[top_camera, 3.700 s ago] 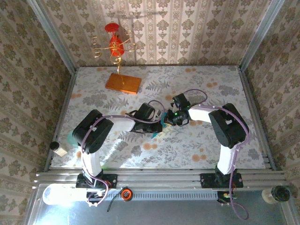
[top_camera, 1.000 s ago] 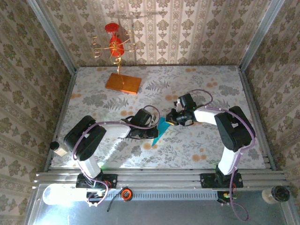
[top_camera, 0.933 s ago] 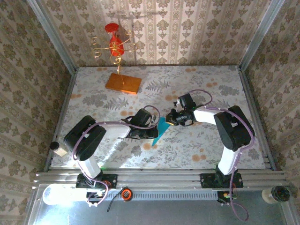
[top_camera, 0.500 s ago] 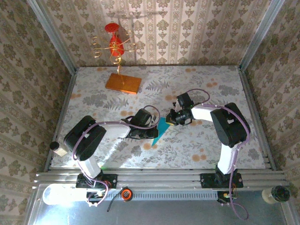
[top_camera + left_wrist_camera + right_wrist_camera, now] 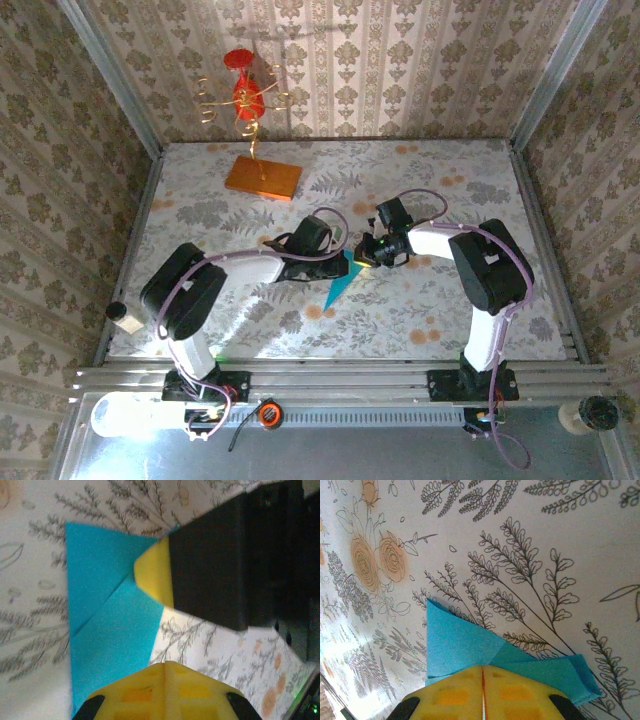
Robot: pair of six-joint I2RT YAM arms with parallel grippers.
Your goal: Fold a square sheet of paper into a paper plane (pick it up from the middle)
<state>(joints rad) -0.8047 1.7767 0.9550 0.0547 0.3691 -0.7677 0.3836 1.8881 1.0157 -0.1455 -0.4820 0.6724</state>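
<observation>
My left pincer (image 5: 343,262) is clenched, and its yellow moulded tips (image 5: 131,695) cover the near edge of the paper plane (image 5: 105,610). The plane is a matte cyan creased triangle lying mid-bench (image 5: 430,190) on the floral print. My right pincer (image 5: 482,674) is slightly open, its tips hiding one folded corner.

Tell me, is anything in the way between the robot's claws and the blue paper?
No, nothing visible is. The left gripper, shut, and the right gripper, slightly open, have their yellow tips right at the folded paper.
</observation>
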